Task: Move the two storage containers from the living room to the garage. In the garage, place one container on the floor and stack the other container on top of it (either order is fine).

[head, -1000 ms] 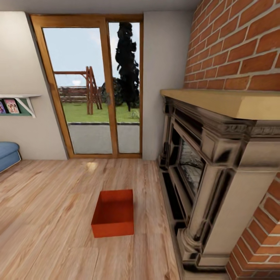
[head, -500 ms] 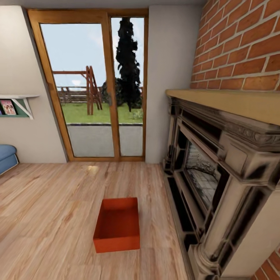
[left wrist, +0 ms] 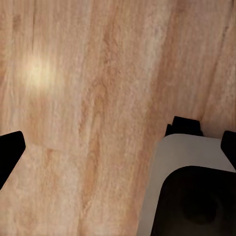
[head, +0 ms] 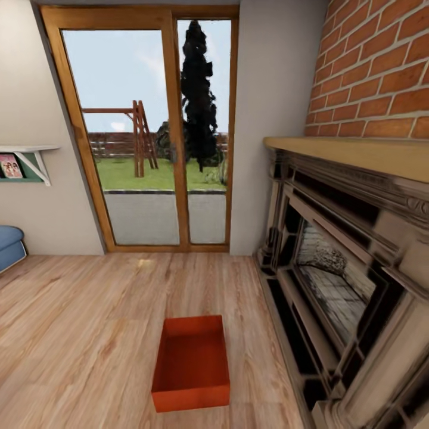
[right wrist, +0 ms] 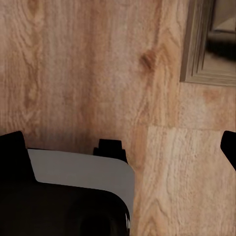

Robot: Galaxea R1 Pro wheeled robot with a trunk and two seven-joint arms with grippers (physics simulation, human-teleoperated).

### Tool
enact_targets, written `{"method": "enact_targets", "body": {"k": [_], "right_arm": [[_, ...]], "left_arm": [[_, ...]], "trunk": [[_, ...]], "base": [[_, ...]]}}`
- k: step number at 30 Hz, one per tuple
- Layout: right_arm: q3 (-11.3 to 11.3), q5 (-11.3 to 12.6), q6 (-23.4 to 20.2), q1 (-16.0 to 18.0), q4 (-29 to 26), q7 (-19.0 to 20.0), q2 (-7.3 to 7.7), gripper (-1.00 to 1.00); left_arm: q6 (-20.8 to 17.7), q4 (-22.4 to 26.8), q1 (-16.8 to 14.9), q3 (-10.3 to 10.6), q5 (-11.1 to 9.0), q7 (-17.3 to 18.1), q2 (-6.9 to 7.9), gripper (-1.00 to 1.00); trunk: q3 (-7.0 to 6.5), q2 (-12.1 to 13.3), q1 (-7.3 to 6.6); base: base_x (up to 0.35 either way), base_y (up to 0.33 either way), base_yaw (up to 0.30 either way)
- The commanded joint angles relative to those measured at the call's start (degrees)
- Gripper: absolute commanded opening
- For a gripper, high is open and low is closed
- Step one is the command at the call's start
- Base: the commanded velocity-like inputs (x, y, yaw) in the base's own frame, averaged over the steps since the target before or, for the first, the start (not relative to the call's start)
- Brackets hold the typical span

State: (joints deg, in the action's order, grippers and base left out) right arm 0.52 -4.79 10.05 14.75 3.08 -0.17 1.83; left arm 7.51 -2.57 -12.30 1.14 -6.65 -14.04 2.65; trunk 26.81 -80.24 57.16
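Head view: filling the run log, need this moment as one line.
room: living room | storage container: on wood floor, beside fireplace, untouched | left gripper: open | right gripper: open

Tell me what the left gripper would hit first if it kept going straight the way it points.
Most likely the wood-plank floor. The left gripper looks straight at bare planks between its fingers, with nothing in the way. The robot's white and black base lies off to one side. Depth is unclear.

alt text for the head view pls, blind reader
An open, empty orange-red storage container sits on the light wood-plank floor of a living room, low in the picture. An ornate fireplace under a red-brick chimney stands at right; glass garden doors lie beyond.
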Motion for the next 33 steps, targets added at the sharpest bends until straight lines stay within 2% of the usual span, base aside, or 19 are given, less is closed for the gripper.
{"method": "enact_targets", "body": {"k": [1,24,33], "right_arm": [[0.01,-0.48,0.41,0.11,0.26,-0.01,0.02,1.00],[0.01,-0.48,0.32,0.11,0.26,-0.09,0.02,1.00],[0.01,-0.48,0.32,0.11,0.26,-0.09,0.02,1.00]], "left_arm": [[0.48,-0.24,-0.10,0.16,-0.57,0.07,-0.02,1.00],[0.48,-0.33,-0.10,0.17,-0.49,0.07,-0.18,1.00],[0.48,-0.24,-0.10,0.09,-0.69,0.07,-0.02,1.00]], "trunk": [[0.06,-0.03,0.03],[0.06,-0.03,0.03],[0.06,-0.03,0.03]], "base": [[0.297,0.184,0.000],[0.334,0.016,0.000],[0.192,0.234,0.000]]}}
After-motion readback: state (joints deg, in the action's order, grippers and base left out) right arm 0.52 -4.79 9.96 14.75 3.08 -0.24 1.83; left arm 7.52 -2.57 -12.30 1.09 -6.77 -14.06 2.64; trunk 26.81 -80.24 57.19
